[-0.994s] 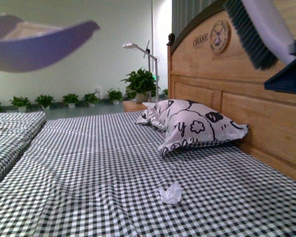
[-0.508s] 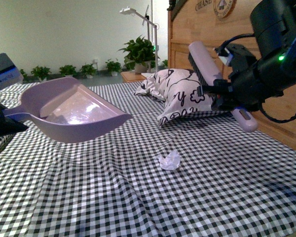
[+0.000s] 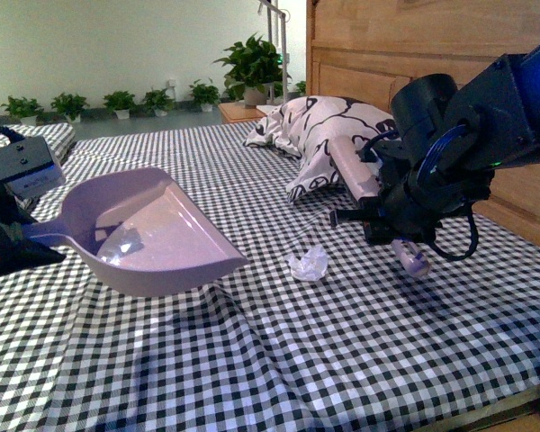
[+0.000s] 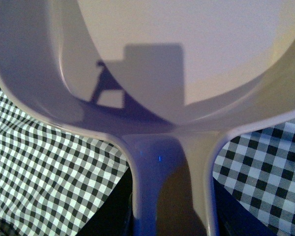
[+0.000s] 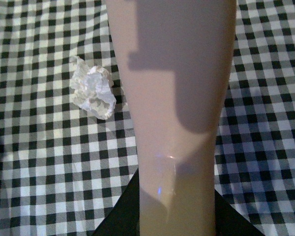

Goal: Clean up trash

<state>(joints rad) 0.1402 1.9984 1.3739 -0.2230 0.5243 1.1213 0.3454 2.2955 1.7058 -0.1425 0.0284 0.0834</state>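
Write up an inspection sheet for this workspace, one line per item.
Surface: bed sheet, black-and-white check, wrinkled.
Job's things: paper wad lies on the sheet between the dustpan and the brush, touched by neither.
Clutter: patterned pillow against the wooden headboard.
End effectors: left end effector shut on the dustpan handle; right end effector shut on the brush handle.
Cables: black cable loops off the right arm.
Surroundings: potted plants along the far wall; second checked bed to the left.
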